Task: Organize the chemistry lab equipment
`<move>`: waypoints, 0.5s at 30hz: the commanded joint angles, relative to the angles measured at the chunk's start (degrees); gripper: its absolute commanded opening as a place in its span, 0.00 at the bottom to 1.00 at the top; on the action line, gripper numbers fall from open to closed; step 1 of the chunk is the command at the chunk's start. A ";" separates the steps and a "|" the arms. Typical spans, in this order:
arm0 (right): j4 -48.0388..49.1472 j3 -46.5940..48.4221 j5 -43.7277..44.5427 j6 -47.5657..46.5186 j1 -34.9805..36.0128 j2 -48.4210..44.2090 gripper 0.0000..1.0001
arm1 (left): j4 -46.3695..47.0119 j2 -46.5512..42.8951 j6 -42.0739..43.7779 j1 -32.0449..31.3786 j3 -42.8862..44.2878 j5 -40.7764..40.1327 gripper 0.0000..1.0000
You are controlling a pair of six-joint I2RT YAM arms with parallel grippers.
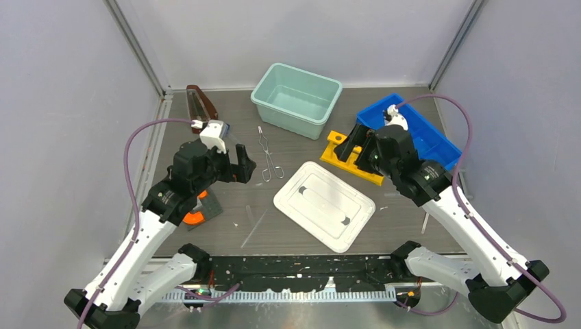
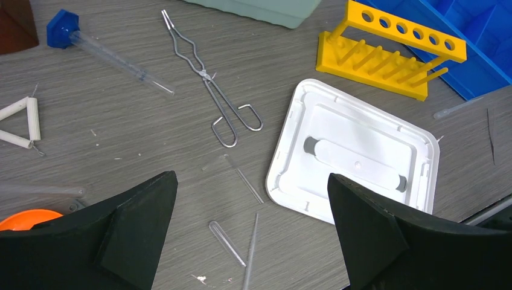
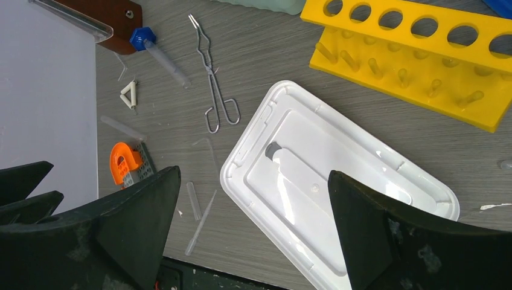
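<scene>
Slim silver wire tongs lie flat on the grey table, beyond my left gripper, which hovers open and holds nothing. Thin clear glass rods and a pipette lie on the table under its jaws. A blue knob-like cap on a clear tube and a small white triangle sit at the far left. My right gripper is open and empty above the yellow test-tube rack, beyond a white lid. From above, the tongs lie just right of the left gripper.
A teal bin stands at the back centre and a blue tray at the back right. A yellow test-tube rack lies in front of the tray. An orange piece sits under the left arm; a brown holder is back left.
</scene>
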 commanded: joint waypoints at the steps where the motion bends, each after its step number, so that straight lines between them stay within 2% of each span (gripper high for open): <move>1: 0.36 2.58 1.91 0.90 0.12 -1.86 1.00 | 1.80 -1.10 0.81 -0.09 0.83 0.14 1.00; 15: -2.82 1.85 3.67 2.63 0.12 -2.69 0.99 | 1.54 -2.42 0.77 -0.09 0.80 -0.04 1.00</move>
